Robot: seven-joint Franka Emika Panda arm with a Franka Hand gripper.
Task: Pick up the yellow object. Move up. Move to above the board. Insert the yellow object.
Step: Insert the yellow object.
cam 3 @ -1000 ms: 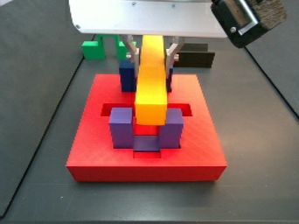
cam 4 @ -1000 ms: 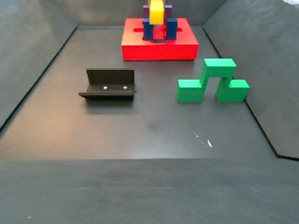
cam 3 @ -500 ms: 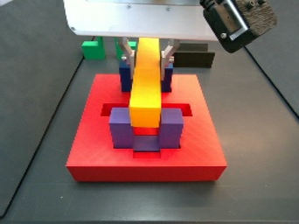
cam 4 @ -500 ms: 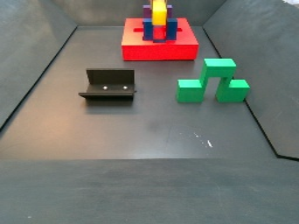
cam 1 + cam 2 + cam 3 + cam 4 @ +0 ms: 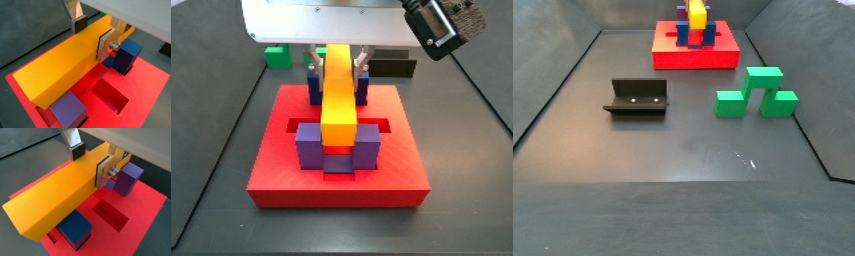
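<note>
The yellow object (image 5: 337,100) is a long bar shading to orange. It is held level above the middle of the red board (image 5: 338,185), over the gaps between the two purple posts (image 5: 311,150) in front and the blue posts behind. My gripper (image 5: 338,62) is straight above the board and shut on the bar's middle. Both wrist views show the bar (image 5: 60,65) (image 5: 53,198) with the gripper (image 5: 92,37) (image 5: 90,163) across its width, pads against both sides. An open recessed slot (image 5: 110,97) lies beside the bar. In a side view the bar (image 5: 696,16) stands over the board (image 5: 694,58) at the far end.
The fixture (image 5: 637,97) stands on the dark floor left of centre, and shows behind the board in a side view (image 5: 398,68). The green stepped block (image 5: 756,92) stands to the right, also seen at the back (image 5: 275,55). Sloped dark walls ring the floor.
My gripper and the yellow bar have moved a little sideways, at about the same height. Nothing else has moved.
</note>
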